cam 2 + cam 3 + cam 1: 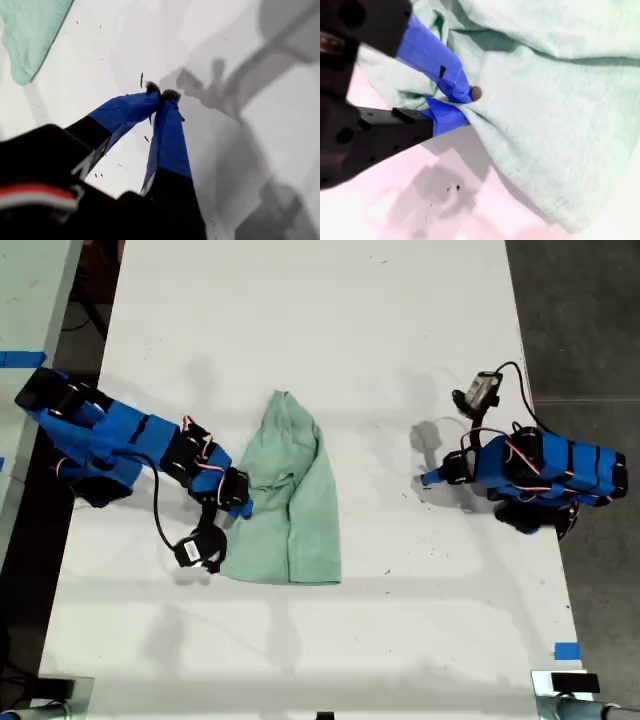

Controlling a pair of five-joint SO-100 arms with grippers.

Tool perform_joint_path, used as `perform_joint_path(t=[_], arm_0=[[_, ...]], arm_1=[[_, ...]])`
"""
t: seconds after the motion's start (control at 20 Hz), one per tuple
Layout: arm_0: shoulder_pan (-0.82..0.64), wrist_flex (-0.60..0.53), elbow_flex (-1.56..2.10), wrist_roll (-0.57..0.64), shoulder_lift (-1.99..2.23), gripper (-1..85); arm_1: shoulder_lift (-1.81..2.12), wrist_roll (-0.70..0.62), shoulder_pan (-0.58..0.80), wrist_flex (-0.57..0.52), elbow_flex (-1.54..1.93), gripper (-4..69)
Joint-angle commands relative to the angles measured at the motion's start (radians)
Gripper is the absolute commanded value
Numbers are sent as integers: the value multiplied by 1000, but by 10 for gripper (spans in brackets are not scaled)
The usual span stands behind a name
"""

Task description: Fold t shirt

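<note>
My second hand is pinching the wrinkled mint-green cotton t shirt at its edge, needing a firm hold on the white table, while my first hand is sitting closed, empty.

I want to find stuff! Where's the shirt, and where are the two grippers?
shirt [290, 505]: exterior view, middle of the cloth.
first gripper [161, 95]: first wrist view, between its shut fingers.
second gripper [462, 102]: second wrist view, where its fingers pinch the shirt's edge.

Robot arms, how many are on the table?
2. One lies at the exterior view's left, my second gripper pinching the t shirt. The other sits at the exterior view's right, my first gripper shut on nothing above the table.
</note>
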Motion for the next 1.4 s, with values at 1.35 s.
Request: perform_joint_path(t=[1.35], arm_0=[[-110, -9, -805, 290, -618, 234]], arm_1=[[11, -9, 5, 2, 51, 17]])
